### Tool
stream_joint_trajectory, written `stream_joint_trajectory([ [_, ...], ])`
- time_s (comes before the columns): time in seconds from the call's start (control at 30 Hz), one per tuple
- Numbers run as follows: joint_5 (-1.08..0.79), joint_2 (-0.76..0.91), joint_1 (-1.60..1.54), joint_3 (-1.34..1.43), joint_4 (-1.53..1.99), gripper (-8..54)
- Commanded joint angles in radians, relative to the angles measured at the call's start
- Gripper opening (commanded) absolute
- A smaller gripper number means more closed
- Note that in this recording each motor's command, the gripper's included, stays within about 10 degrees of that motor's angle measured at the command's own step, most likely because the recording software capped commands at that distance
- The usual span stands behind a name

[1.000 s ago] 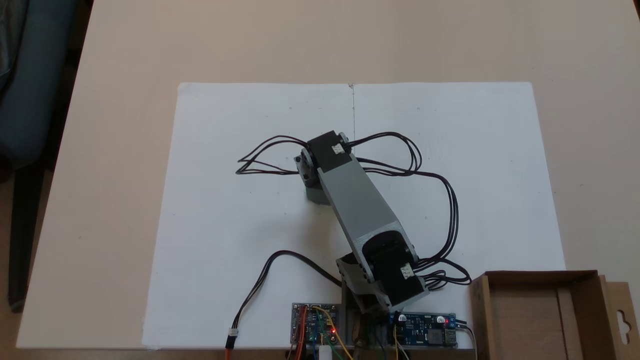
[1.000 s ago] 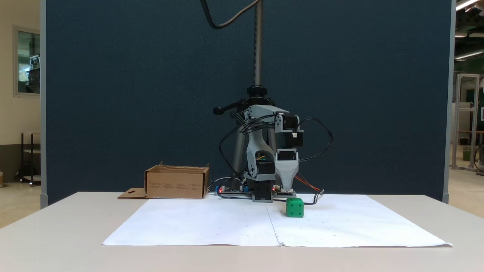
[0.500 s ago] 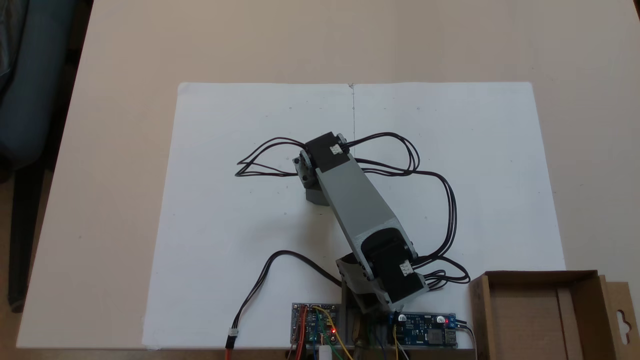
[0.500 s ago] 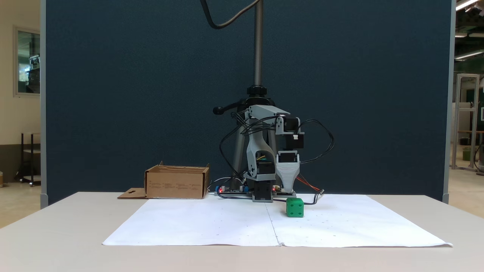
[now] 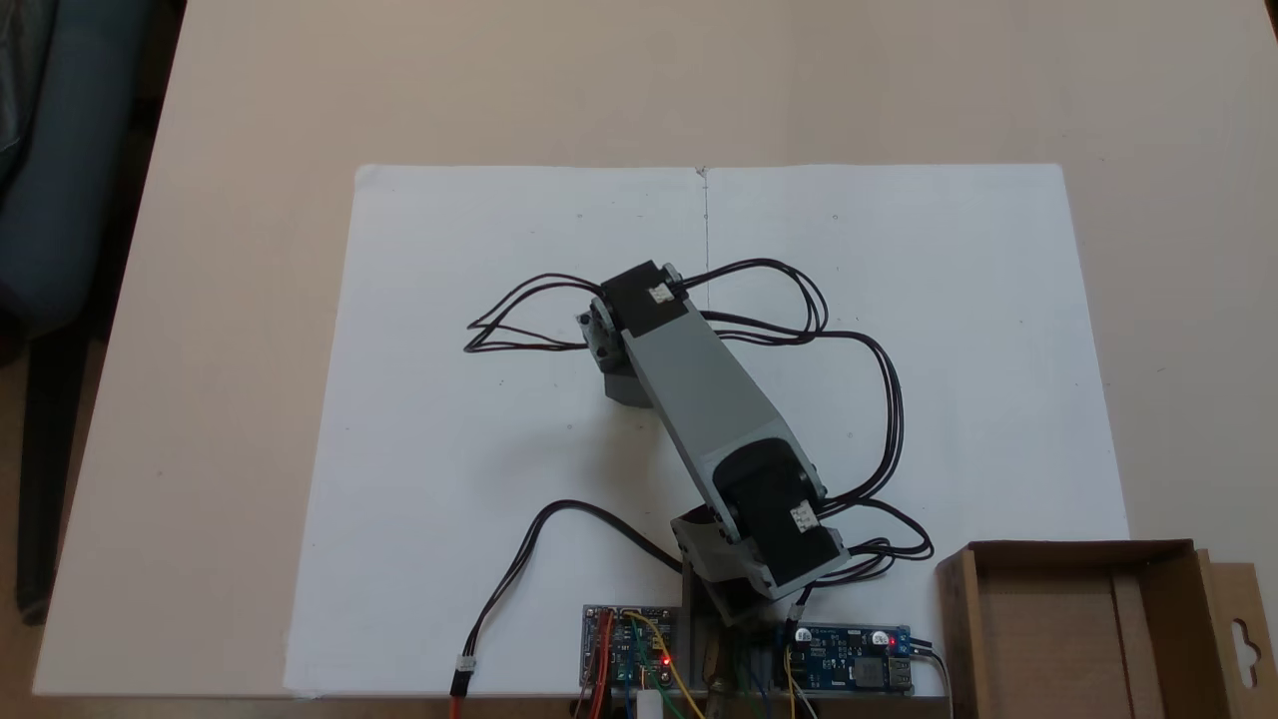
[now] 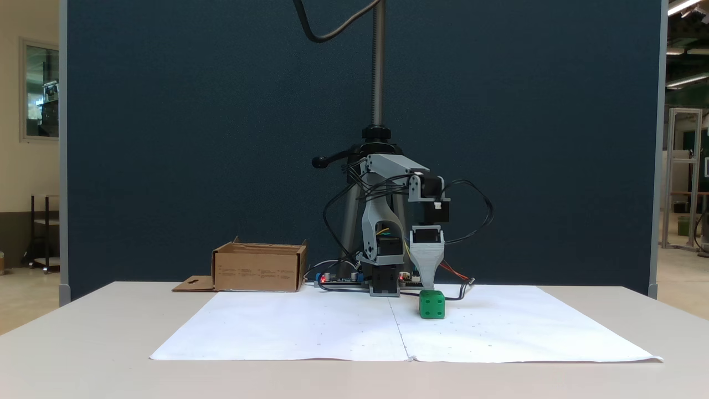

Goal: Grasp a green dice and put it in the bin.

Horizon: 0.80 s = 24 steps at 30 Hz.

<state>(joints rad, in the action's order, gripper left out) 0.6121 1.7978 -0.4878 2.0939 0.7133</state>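
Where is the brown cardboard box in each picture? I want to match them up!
Fixed view from above: the bin is in the bottom right corner, cut off by the picture's lower edge.
Fixed view from the front: the bin stands on the table at the left, behind the paper.
Shared landmark: the white paper. In both fixed views the bin sits just off one of its corners, on the arm's side.

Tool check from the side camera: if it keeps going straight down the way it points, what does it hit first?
Most likely the green dice: the tool points down with its tip just above the dice's top. Depth is unclear from this side view, so it could pass behind it.
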Motion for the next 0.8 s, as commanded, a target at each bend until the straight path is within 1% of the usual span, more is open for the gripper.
stream_joint_trajectory([
  [0.0, 0.002, 0.0, -0.018, 0.005, -0.023, 43.2],
  [0.6, 0.002, -0.173, -0.026, 0.06, -0.133, 43.1],
  [0.77, 0.002, -0.216, -0.018, 0.061, -0.186, 41.4],
])
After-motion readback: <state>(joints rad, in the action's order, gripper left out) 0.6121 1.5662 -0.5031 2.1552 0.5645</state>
